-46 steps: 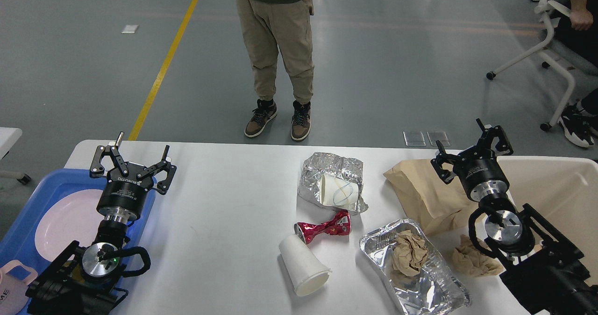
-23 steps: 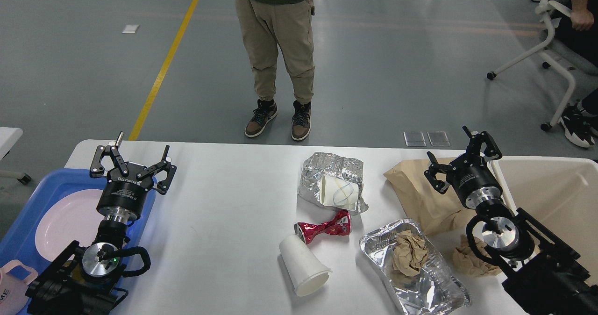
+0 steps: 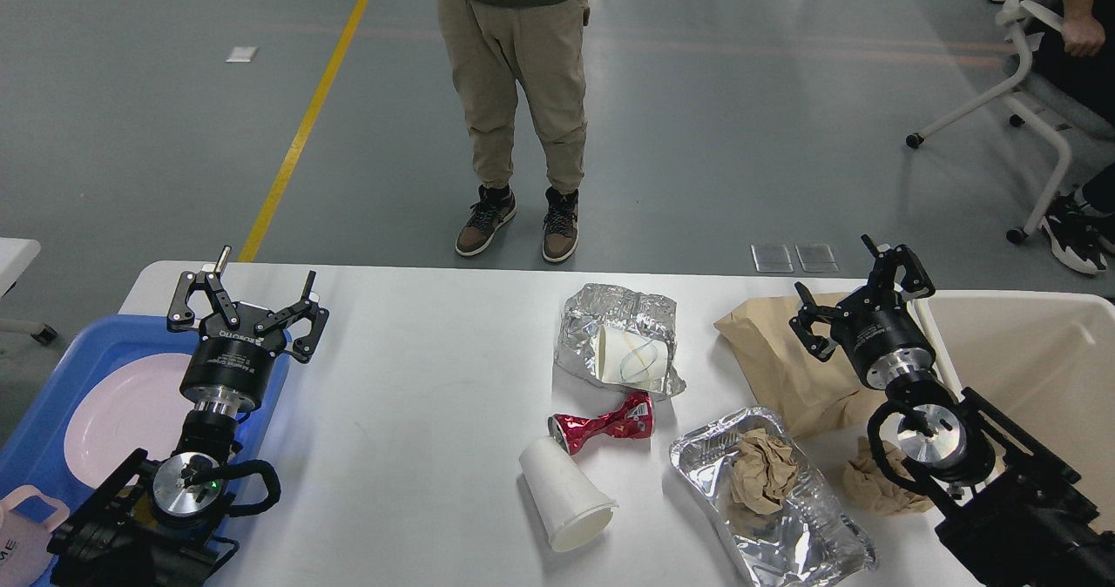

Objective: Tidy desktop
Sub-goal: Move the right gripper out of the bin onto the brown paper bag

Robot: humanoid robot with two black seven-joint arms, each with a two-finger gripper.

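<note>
The white desktop [image 3: 418, 413] carries litter at its middle and right. A crumpled foil sheet [image 3: 620, 330] holds a paper cup [image 3: 632, 356]. Below it lie a crushed red can [image 3: 603, 426] and a tipped white cup [image 3: 566, 495]. A foil tray [image 3: 771, 500] holds a brown paper wad [image 3: 760, 472]; another wad [image 3: 875, 482] lies to its right. A brown paper bag [image 3: 780, 365] rests at the back right. My left gripper [image 3: 248, 295] hangs open and empty over the left edge. My right gripper [image 3: 858, 286] stands open and empty above the bag.
A blue tray [image 3: 61, 378] with a pink plate [image 3: 122, 413] sits at the left, a pink mug [image 3: 26, 535] at its near corner. A beige bin [image 3: 1037, 369] stands at the right. A person [image 3: 514, 91] stands behind the table; a chair [image 3: 1028, 108] is far right.
My right gripper shifted left and slightly down, from near the bin's rim to over the brown bag, mostly in the first half second. The left arm stayed still.
</note>
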